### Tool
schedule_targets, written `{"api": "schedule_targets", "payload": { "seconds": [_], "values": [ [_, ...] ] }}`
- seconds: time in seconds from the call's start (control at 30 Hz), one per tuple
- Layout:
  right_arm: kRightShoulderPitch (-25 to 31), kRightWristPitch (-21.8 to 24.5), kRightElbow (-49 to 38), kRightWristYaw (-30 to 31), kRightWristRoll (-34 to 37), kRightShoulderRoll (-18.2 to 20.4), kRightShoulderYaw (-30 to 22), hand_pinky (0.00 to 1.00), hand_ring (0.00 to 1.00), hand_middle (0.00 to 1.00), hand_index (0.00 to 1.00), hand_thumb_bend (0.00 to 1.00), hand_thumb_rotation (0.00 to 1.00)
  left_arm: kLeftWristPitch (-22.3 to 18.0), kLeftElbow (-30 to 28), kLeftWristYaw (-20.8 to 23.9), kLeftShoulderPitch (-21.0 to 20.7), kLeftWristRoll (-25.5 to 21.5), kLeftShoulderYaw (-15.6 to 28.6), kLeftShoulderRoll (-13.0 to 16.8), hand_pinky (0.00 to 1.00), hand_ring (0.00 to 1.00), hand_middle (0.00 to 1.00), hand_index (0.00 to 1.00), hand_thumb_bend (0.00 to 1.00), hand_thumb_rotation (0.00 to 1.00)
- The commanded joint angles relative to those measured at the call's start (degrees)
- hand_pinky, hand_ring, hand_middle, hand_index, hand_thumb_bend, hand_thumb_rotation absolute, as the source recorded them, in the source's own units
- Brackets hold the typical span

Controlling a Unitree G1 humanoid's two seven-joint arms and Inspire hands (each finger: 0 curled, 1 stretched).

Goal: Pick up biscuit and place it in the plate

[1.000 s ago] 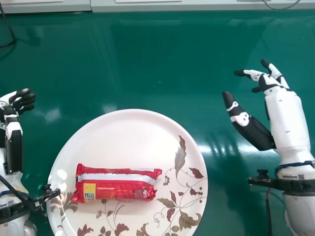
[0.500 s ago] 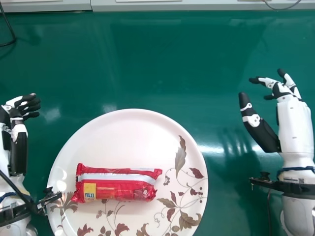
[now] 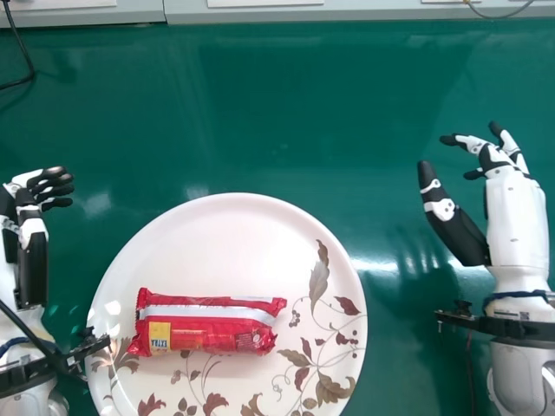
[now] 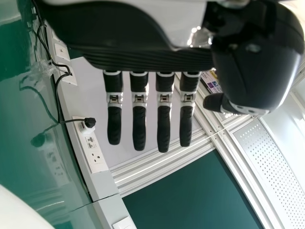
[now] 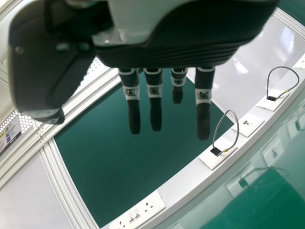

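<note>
The red biscuit packet (image 3: 206, 324) lies flat on the white plate (image 3: 227, 234) with its leaf pattern, in the head view; no hand touches it. My right hand (image 3: 461, 227) is to the right of the plate, thumb apart from its relaxed fingers, holding nothing. At the left edge, beyond the plate's rim, my left hand (image 3: 33, 251) stands open and empty. In the left wrist view the left hand (image 4: 163, 121) has straight fingers. The right wrist view has the right hand (image 5: 203, 114) with fingers extended.
The green table (image 3: 329, 104) reflects light. Along its far edge runs a pale strip (image 3: 347, 10) with sockets and cables. A black cable (image 3: 26, 65) lies at the far left corner.
Over the last second my right hand has moved right and a little nearer, away from the plate. My left hand has shifted slightly right. The packet and plate have kept their places.
</note>
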Motion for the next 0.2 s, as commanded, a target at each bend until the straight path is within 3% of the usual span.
{"api": "schedule_targets", "payload": {
  "seconds": [0.0, 0.17],
  "values": [
    [-0.1, -0.3, 0.8, -1.2, -0.2, -0.2, -0.2, 0.53, 0.69, 0.80, 0.75, 0.77, 0.42, -0.7, 2.9, 0.6, 0.3, 0.5, -0.6, -0.4, 0.54, 0.61, 0.63, 0.65, 0.12, 0.28],
    [-0.9, -0.6, 2.0, -2.2, 0.1, -0.6, -0.1, 0.54, 0.69, 0.79, 0.75, 0.77, 0.41, -0.7, 3.5, 1.3, -0.4, 1.2, -0.7, -0.4, 0.52, 0.60, 0.63, 0.65, 0.12, 0.31]
  ]
}}
